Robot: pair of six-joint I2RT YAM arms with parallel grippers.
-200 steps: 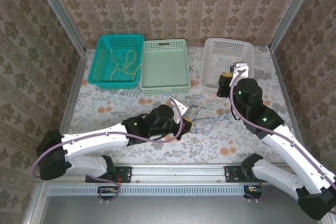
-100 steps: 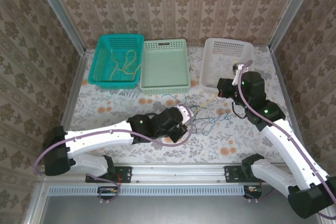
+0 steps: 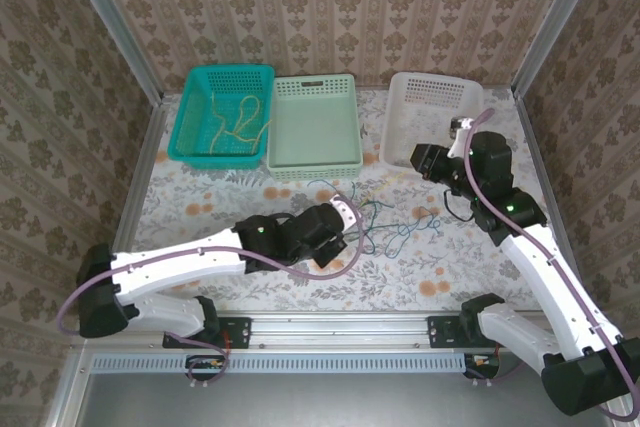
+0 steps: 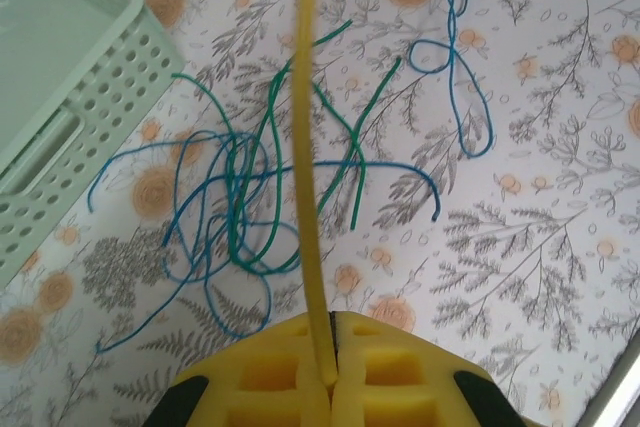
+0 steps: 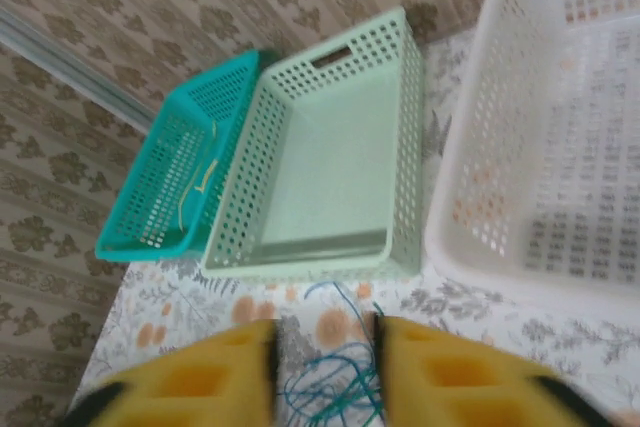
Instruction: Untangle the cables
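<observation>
Now left jaws clamp cable (image 4: 305, 147) — right arm (image 3: 510, 209) shifted.

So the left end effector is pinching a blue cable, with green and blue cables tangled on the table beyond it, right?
Not quite: the left end effector pinches a yellow cable, not a blue one, as the left wrist view shows. A green cable and a blue cable do lie tangled on the table beyond.

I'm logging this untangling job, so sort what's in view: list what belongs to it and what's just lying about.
Belongs: yellow cable clamped in the left claw; blue cables; green cables; teal basket with yellow strands; open right claw.
Lying about: mint basket; white basket.
</observation>
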